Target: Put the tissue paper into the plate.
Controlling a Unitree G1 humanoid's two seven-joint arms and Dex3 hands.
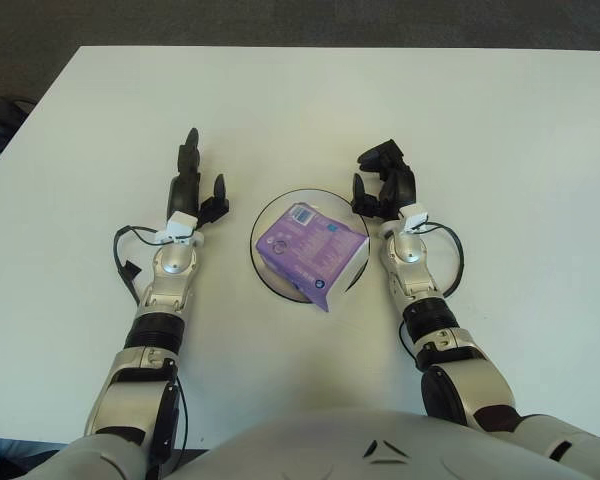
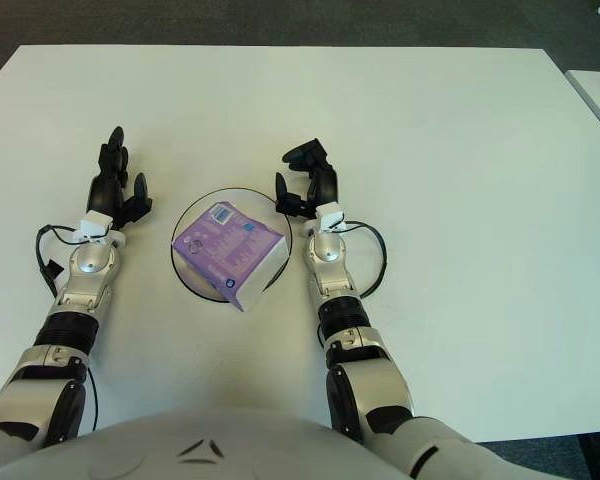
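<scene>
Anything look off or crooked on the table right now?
One small thing: the purple tissue pack sits skewed in the plate, its near corner sticking out over the rim toward the robot. Nothing is spilled or damaged. The right hand and left hand flank the plate, both open.
</scene>
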